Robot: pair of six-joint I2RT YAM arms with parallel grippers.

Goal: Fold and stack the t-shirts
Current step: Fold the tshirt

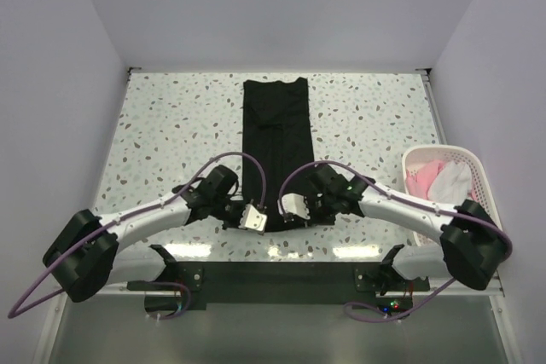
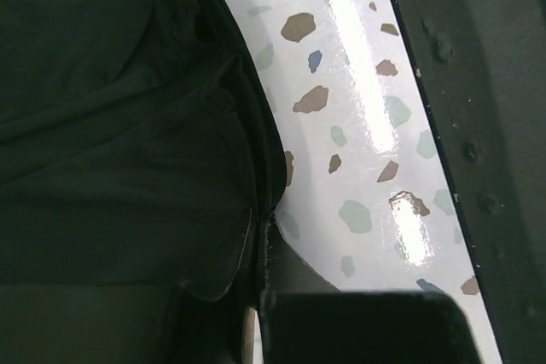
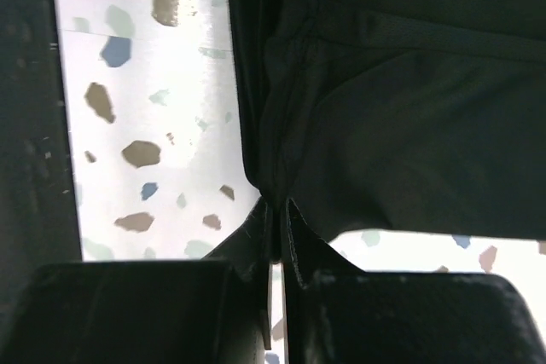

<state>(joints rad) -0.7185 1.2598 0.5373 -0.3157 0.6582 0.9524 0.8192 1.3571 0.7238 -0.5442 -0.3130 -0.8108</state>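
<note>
A black t-shirt (image 1: 275,130), folded into a long narrow strip, runs from the table's far middle down toward the arms. My left gripper (image 1: 245,207) is shut on its near left corner; the left wrist view shows black cloth (image 2: 128,142) pinched at the fingertips (image 2: 275,249). On the near right corner my right gripper (image 1: 300,205) is shut too, with the hem (image 3: 358,117) bunched between its jaws, which stand pressed together (image 3: 279,210). White and pink t-shirts (image 1: 439,178) lie in the basket on the right.
A white slatted basket (image 1: 478,178) stands at the table's right edge. The speckled tabletop (image 1: 171,125) spreads on both sides of the shirt. A dark metal rail (image 1: 273,274) lines the near edge between the arm bases.
</note>
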